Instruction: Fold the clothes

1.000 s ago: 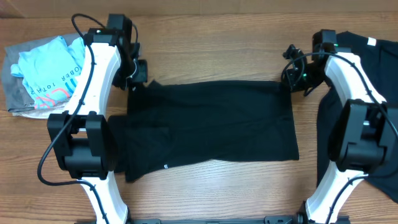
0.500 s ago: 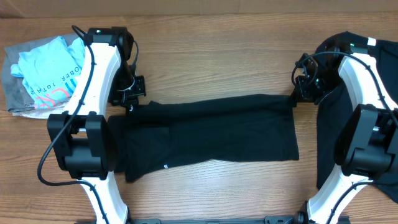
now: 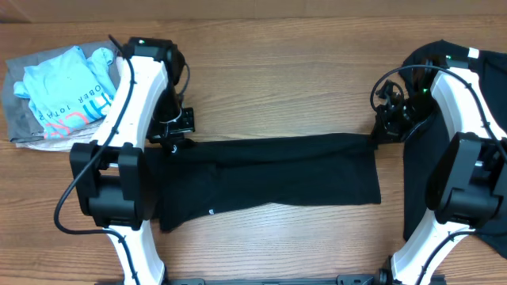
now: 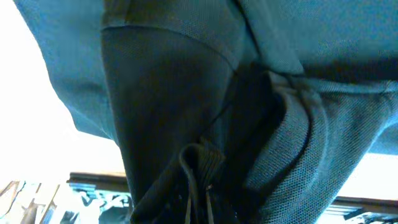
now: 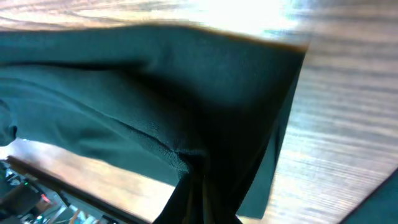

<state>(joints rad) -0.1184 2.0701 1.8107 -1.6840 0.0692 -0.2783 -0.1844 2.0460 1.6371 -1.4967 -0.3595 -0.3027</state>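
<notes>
On the desk (image 3: 277,71), seen from above, a black T-shirt (image 3: 269,178) lies in the middle. At its far left corner the left fingers (image 3: 176,136) pinch the cloth. At its far right corner the right fingers (image 3: 379,131) pinch it too. The far edge runs nearly straight between them, with bare wood open beyond it. Left of the shirt sits a light blue pile of clothes (image 3: 59,91). Right of it lies another black shirt (image 3: 487,103).

From the left wrist, dark cloth fills the view. It is bunched at the bottom, where the fingers press shut on it.

From the right wrist, the shirt's edge stretches over the wood and gathers into the pinching fingers at the bottom.
</notes>
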